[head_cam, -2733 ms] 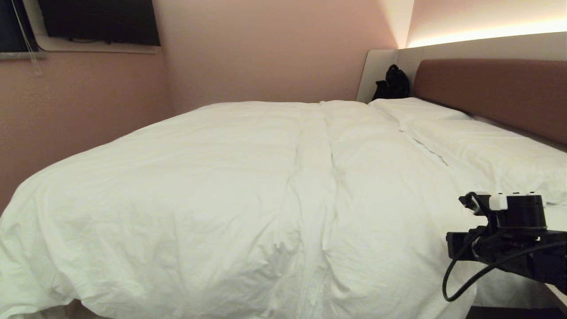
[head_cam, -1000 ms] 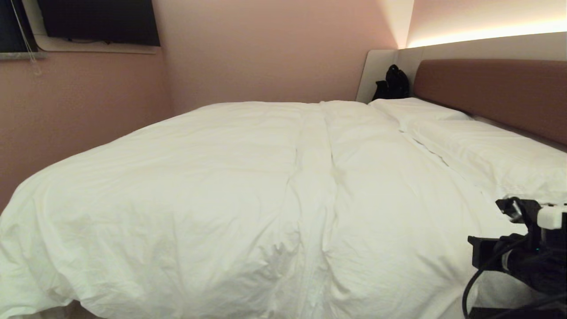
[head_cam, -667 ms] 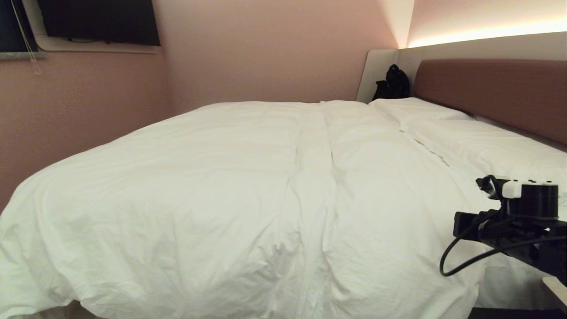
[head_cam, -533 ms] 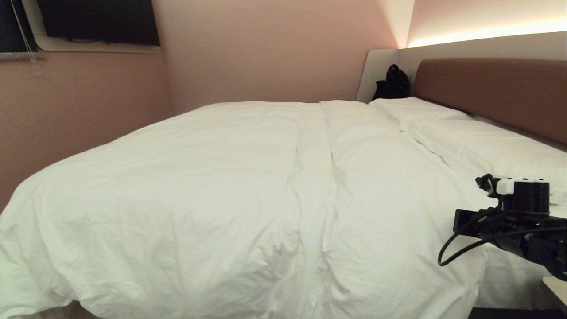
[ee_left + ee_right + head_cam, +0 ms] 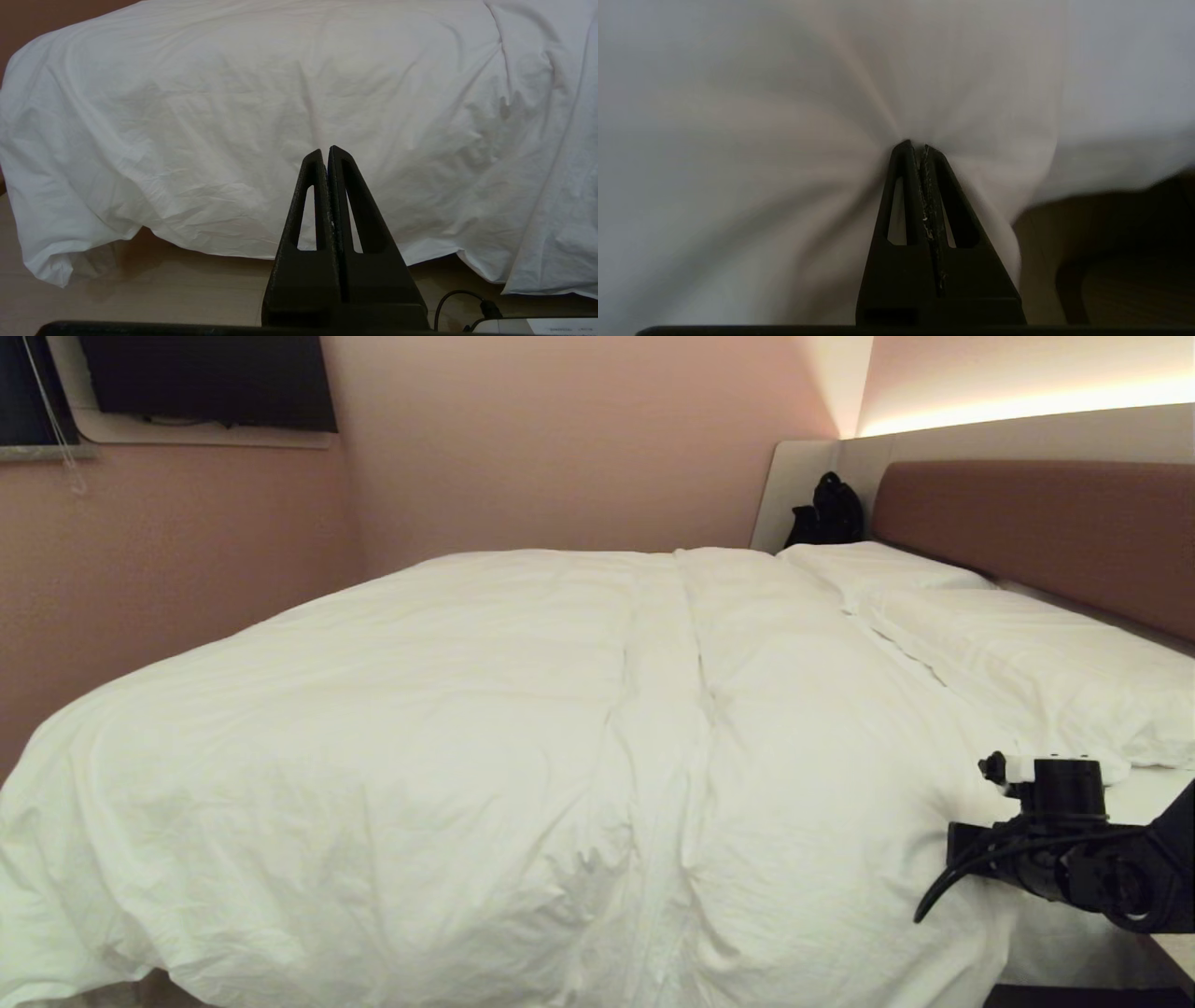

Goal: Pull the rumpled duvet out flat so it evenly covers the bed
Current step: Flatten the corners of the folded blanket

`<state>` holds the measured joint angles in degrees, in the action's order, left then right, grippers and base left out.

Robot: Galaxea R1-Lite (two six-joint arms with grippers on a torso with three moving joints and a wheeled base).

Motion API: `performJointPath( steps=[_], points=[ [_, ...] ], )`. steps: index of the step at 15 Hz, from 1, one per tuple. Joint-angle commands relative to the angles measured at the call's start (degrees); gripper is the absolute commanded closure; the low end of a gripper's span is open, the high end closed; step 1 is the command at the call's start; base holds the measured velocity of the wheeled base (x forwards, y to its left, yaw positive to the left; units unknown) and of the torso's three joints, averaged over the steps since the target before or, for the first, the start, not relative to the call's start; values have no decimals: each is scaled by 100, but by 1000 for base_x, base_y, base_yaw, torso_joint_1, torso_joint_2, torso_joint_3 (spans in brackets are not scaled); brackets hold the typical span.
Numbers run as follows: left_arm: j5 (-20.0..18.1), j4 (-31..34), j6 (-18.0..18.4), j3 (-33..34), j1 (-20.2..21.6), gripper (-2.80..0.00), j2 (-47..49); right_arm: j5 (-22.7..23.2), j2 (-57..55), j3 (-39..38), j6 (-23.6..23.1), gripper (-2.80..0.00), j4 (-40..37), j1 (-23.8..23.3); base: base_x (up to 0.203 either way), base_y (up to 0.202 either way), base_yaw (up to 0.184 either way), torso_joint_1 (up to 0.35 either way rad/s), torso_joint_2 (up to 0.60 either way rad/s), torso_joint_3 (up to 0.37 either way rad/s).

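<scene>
The right gripper [image 5: 916,145] is clamped on a pinch of the duvet [image 5: 523,728] at the bed's [image 5: 1027,523] near right corner; the left gripper [image 5: 325,150] hangs closed, empty.

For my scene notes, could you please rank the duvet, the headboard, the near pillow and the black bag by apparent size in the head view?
1. Duvet, by far the largest.
2. Headboard and near pillow: too alike to rank, and the pillow lies closer to the camera.
3. Black bag, smallest, though farthest away.
</scene>
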<state>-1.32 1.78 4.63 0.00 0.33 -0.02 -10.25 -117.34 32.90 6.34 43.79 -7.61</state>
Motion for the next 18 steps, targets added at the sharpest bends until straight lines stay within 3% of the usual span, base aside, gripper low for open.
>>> performJointPath(
  steps=[1,7,12,18],
  points=[
    [0,-2,3,0,2,0,2,21,-194,-412,-14,0,3,-4,0,0,0,0,0,0],
    [0,-2,3,0,2,0,2,3,-108,-1135,-189,0,23,-205,0,0,0,0,0,0],
    [0,-2,3,0,2,0,2,41,490,-1803,-241,0,791,-284,0,0,0,0,0,0],
    [0,-2,3,0,2,0,2,30,2765,-2182,-458,0,1313,-257,0,0,0,0,0,0]
  ],
)
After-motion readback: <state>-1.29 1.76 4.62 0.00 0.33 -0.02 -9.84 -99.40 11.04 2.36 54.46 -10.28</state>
